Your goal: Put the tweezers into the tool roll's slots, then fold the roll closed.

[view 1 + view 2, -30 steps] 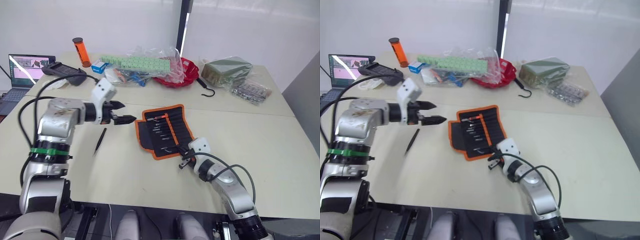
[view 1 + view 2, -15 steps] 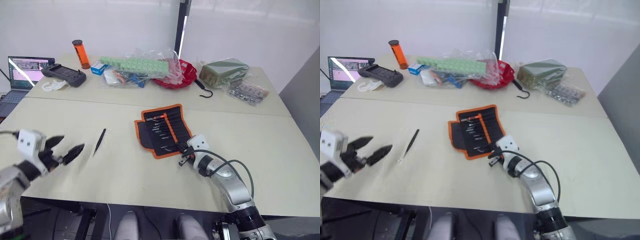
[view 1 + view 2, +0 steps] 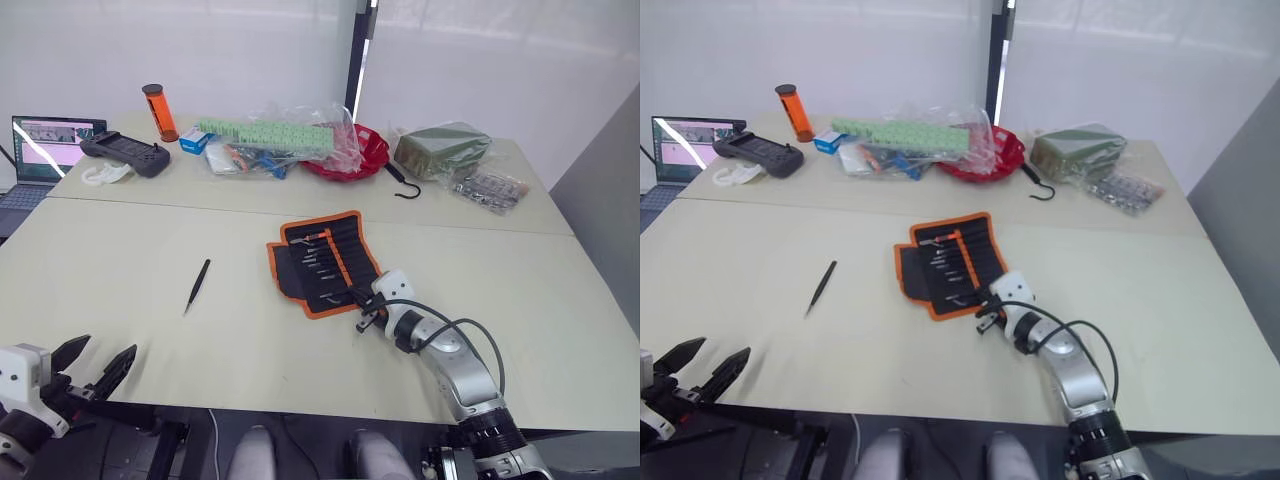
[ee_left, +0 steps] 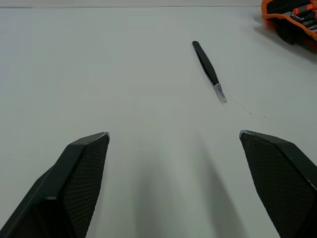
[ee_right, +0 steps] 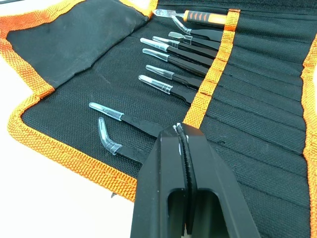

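The tool roll (image 3: 322, 263) lies open on the table, black with orange trim, and several tweezers (image 5: 163, 65) sit in its slots (image 5: 257, 99) with clear-capped tips showing. One loose black pair of tweezers (image 3: 197, 285) lies on the bare table to its left, also seen from the left wrist (image 4: 208, 69). My right gripper (image 3: 365, 318) rests at the roll's near corner, shut, its tips (image 5: 179, 130) over the fabric with nothing visible between them. My left gripper (image 3: 103, 352) hangs open at the table's near left edge, well short of the loose tweezers.
Along the far side stand a laptop (image 3: 45, 150), a black controller (image 3: 125, 152), an orange canister (image 3: 155, 105), plastic bags of parts (image 3: 275, 135), a red bowl (image 3: 355, 150), a dark green bag (image 3: 445, 148) and a black hook (image 3: 405, 185).
My left arm has swung down from beside the roll to the table's near left edge, still open. The right gripper has stayed at the roll's corner.
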